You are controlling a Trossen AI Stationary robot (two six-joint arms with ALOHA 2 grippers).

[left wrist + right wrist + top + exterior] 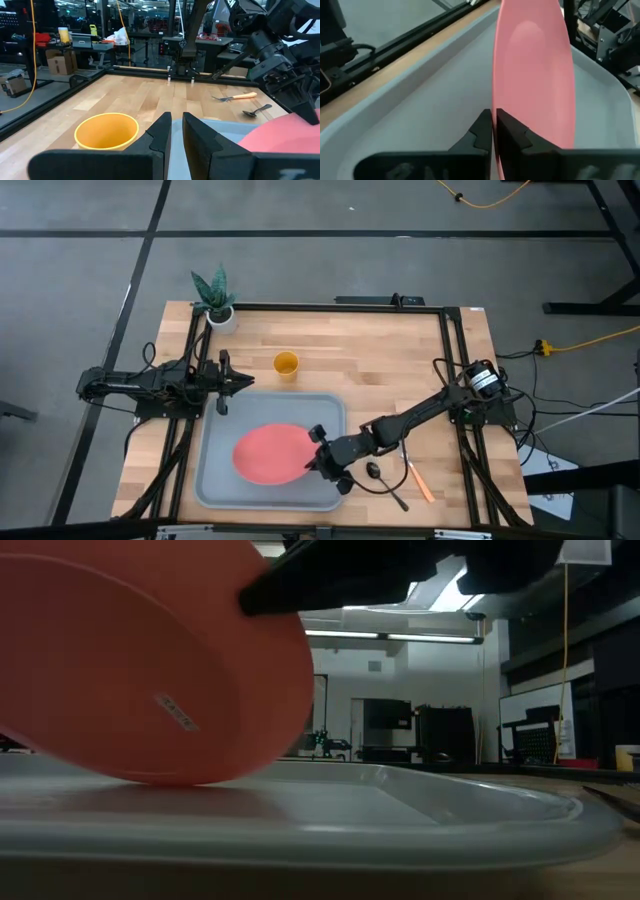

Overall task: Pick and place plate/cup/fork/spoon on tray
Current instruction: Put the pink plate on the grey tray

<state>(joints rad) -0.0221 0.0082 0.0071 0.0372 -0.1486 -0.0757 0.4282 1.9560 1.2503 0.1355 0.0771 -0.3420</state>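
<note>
The coral-pink plate (268,453) is over the grey-blue tray (215,480), held by my right gripper (316,461) at its right rim. In the low view the plate (150,670) is tilted, its bottom edge low at the tray floor (330,805). My left gripper (245,383) is slightly open and empty above the tray's far left edge, near the yellow cup (286,364), which stands on the wood. The dark spoon (384,483) and the orange-handled fork (416,476) lie on the table right of the tray. My right gripper pinches the plate's rim (496,107) between its two fingers, one on each face, coming from the table's right side and slanting down. The plate is tilted, its held edge raised and its far edge low over the tray; whether it touches there I cannot tell.
A white pot with a green plant (216,300) stands at the table's far left corner. Black frame rails (330,307) run along the table's edges. Bare wood lies between the cup and the right rail.
</note>
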